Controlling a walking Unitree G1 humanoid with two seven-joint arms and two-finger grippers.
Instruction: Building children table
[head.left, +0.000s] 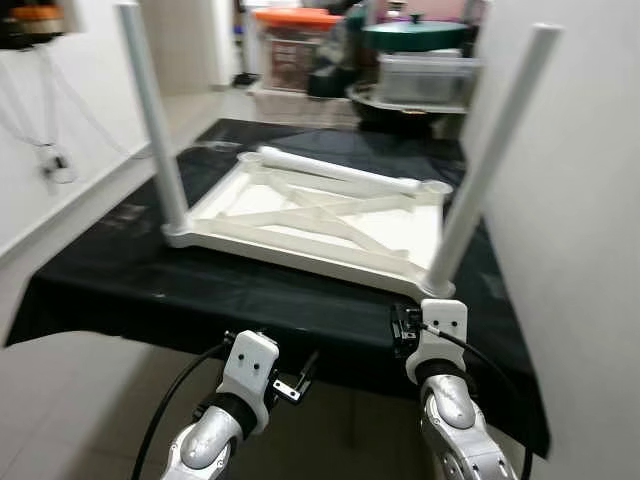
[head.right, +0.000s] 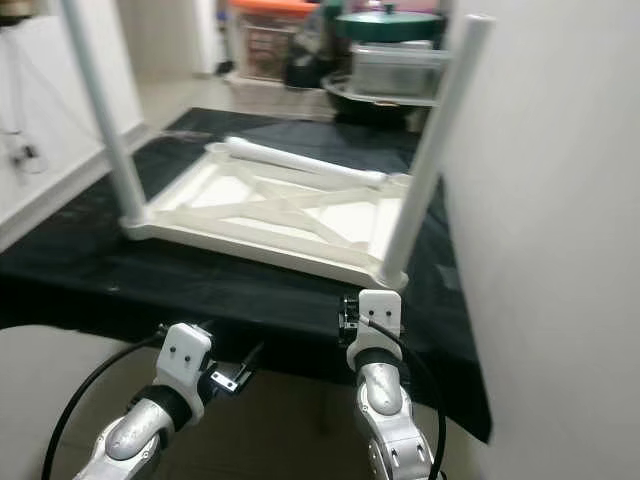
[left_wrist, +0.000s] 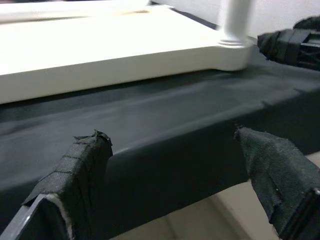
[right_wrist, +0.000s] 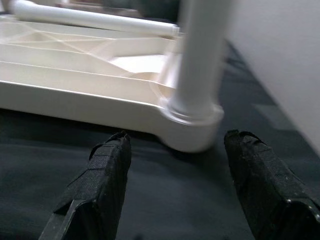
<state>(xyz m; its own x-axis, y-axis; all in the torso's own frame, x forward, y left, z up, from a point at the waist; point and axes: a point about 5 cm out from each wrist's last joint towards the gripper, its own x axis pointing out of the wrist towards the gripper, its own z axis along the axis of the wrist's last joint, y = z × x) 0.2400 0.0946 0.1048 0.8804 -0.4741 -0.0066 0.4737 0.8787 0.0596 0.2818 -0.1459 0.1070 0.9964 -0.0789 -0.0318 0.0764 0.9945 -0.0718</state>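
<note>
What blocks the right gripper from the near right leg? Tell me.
Nothing visible. The right gripper is open, its fingers pointed at the near right leg standing in the upturned tabletop's corner, with bare black cloth between them.

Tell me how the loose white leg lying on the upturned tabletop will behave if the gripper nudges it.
The loose leg is a smooth round tube lying flat, so it would probably roll. The raised ribs of the tabletop may stop it. It looks like hollow plastic, so likely light and stiff. The right gripper, open, is nearest.
</note>
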